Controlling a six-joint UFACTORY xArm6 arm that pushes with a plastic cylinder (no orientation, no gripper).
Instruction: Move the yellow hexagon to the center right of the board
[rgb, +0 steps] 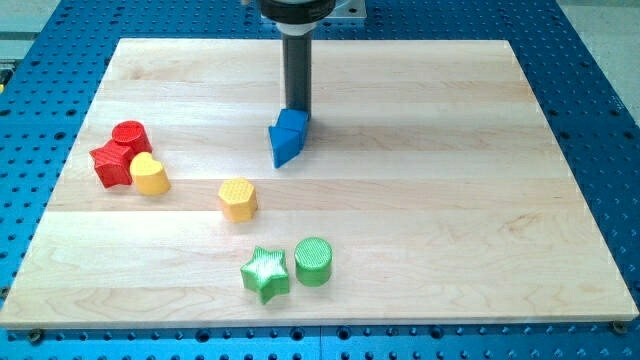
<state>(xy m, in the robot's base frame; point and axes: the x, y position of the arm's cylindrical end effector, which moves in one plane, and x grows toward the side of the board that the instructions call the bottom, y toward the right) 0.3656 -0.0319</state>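
Observation:
The yellow hexagon (238, 198) sits on the wooden board (450, 200), left of the board's middle. My tip (298, 109) is at the lower end of the dark rod, at the view's top centre. It touches the back of a blue cube. The tip is above and to the right of the yellow hexagon, well apart from it.
A red cylinder (131, 134), a red star (112, 163) and a yellow heart (150, 174) cluster at the view's left. A green star (266, 274) and a green cylinder (313, 261) lie below the hexagon. A blue perforated table surrounds the board.

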